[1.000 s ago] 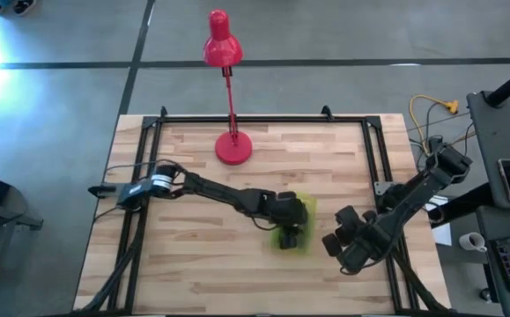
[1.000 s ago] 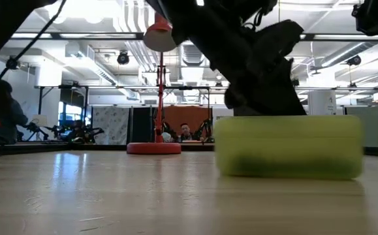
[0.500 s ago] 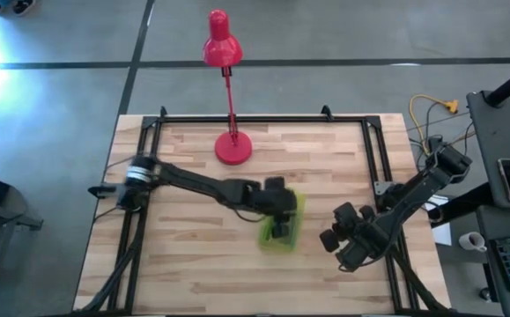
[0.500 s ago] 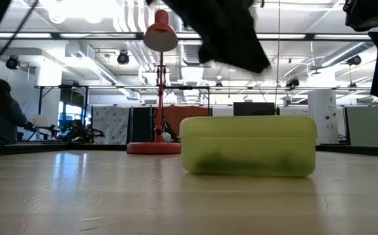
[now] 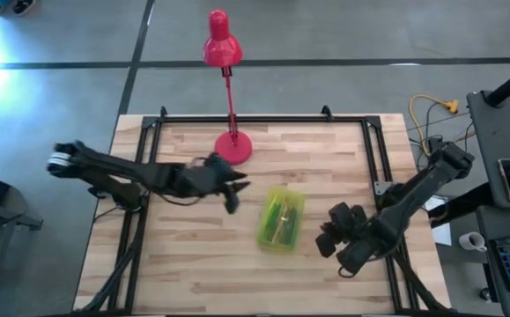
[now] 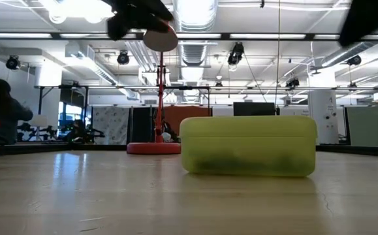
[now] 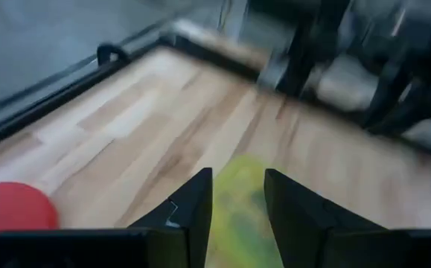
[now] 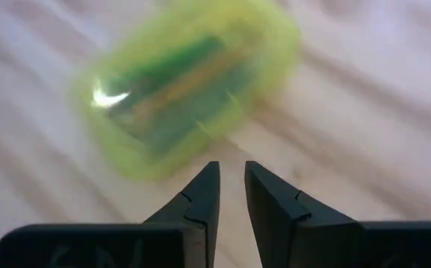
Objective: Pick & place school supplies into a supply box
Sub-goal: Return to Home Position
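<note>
The supply box [image 5: 281,220] is a translucent yellow-green case lying flat on its underside on the wooden table, right of centre; it also shows in the low view [image 6: 248,146]. Green and yellowish pens show through its top [image 8: 178,85]. No other supplies are in view. My left gripper [image 5: 234,190] hovers open to the box's left and far side, near the lamp base, with the box ahead of its fingers [image 7: 237,195]. My right gripper [image 5: 328,236] hangs to the right of the box, slightly open, pointing at it [image 8: 231,179]. Neither gripper touches anything.
A red desk lamp stands on its round base [image 5: 233,148] at the table's far middle, its shade [image 5: 221,48] beyond the far edge. A black metal frame [image 5: 255,117] runs along the table's edges. Bare wood lies left of and in front of the box.
My left gripper was down on the box; it slid the box a little toward the table's left and turned it slightly. Then it rose off the box and drew back toward the left and far side, near the lamp base. The box has since stayed still.
</note>
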Controlling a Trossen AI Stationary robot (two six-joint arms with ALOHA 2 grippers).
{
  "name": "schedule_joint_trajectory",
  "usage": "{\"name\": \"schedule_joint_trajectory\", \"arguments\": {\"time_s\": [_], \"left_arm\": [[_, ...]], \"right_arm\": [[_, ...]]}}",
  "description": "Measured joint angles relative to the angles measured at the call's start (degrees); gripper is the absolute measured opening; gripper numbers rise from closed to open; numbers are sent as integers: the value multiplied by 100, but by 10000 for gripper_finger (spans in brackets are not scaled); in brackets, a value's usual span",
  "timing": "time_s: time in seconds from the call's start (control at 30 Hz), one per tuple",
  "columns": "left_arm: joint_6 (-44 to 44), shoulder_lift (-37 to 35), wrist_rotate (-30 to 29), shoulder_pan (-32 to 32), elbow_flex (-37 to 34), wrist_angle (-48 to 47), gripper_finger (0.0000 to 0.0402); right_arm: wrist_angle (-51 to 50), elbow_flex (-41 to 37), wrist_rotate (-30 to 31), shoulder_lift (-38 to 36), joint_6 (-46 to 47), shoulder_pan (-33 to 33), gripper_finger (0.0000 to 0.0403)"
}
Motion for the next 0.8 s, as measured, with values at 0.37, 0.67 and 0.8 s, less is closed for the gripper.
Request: {"name": "schedule_joint_trajectory", "arguments": {"time_s": [0.37,0.67,0.8], "left_arm": [[-2327,-967,605,-164,-2073,1780,108],[-1948,-1262,760,-728,-2289,2111,108],[-1482,-1635,750,-679,-2221,2089,108]], "right_arm": [[1426,1215,2064,-660,-3501,225,59],[6292,-845,-2094,-791,-5487,-1927,59],[7502,-1427,-3723,-1508,-6121,-3058,59]]}}
